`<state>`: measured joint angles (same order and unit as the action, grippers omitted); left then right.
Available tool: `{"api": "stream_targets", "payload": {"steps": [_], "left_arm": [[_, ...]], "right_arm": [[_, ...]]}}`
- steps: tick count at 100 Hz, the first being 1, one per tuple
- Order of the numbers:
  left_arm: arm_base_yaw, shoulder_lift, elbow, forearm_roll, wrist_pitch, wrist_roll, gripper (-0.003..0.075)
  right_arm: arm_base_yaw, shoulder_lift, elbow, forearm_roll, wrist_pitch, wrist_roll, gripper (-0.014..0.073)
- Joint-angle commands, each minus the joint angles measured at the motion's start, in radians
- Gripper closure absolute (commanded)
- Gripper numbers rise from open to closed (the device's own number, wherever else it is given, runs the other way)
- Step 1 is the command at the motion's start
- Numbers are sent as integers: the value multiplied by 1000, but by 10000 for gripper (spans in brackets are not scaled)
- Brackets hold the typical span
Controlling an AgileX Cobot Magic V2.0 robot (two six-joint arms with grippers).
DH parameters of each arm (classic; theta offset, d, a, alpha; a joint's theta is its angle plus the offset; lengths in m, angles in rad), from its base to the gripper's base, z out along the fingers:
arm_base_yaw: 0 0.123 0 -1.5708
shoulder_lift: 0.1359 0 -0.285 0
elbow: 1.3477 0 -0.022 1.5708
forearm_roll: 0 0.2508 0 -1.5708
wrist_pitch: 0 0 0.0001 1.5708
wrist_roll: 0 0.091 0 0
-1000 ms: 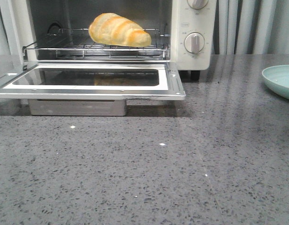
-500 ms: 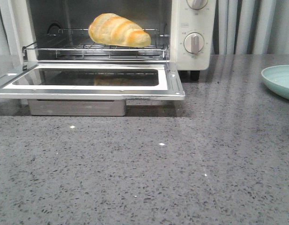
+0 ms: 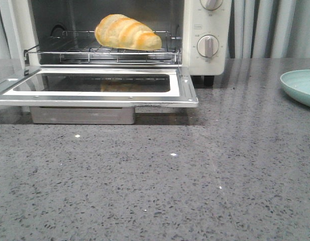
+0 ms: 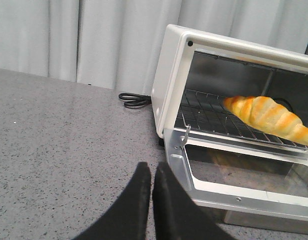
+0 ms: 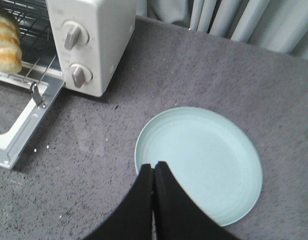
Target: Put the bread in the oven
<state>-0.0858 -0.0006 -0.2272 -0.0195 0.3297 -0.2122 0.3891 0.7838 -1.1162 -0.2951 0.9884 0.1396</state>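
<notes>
the oven [image 3: 205, 35] stands at the far left of the grey speckled counter [image 3: 195, 175], its glass-windowed door [image 3: 94, 85] dropped flat toward the near side. inside, on the wire rack [image 3: 69, 50], lies the bread [image 3: 127, 32], a golden roll with browner ridges, its tapered end pointing right toward the dial panel. it sits on the right half of the rack, wholly inside the cavity. nothing else is on the rack.

to the right of the oven, well apart from it, a pale green plate [image 3: 300, 85] rests on the counter, cut off by the frame edge in the front view. the right wrist view shows the plate [image 5: 203, 160] whole, with nothing on it.

two round dials [image 3: 209, 45] sit one above the other on the cream panel. there are small marks around them and a small label above the lower dial, too fine to read. no brand name can be made out.

the left gripper [image 4: 151, 200] has its two black fingers pressed together with nothing between them; it hangs over bare counter just left of the open door's near left corner. the right gripper [image 5: 154, 200] is likewise closed tight on nothing, above the near left rim of the plate. neither shows in the front view. a black cord [image 4: 135, 100] lies coiled behind the oven's left side, before grey curtains [image 4: 69, 40].
</notes>
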Motion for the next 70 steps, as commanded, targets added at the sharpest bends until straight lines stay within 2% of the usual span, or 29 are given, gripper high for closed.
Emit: {"api": "stream_targets", "payload": {"steps": [1, 40, 70], "left_arm": [[6, -28, -27, -11, -76, -7, 741], [6, -28, -27, -11, -76, -7, 741], [6, -28, -27, -11, -76, -7, 741]], "right_arm": [[-49, -74, 98, 38, -171, -13, 669], [-253, -356, 617, 191, -618, -13, 669], [-343, -544, 859, 253, -759, -13, 669]]}}
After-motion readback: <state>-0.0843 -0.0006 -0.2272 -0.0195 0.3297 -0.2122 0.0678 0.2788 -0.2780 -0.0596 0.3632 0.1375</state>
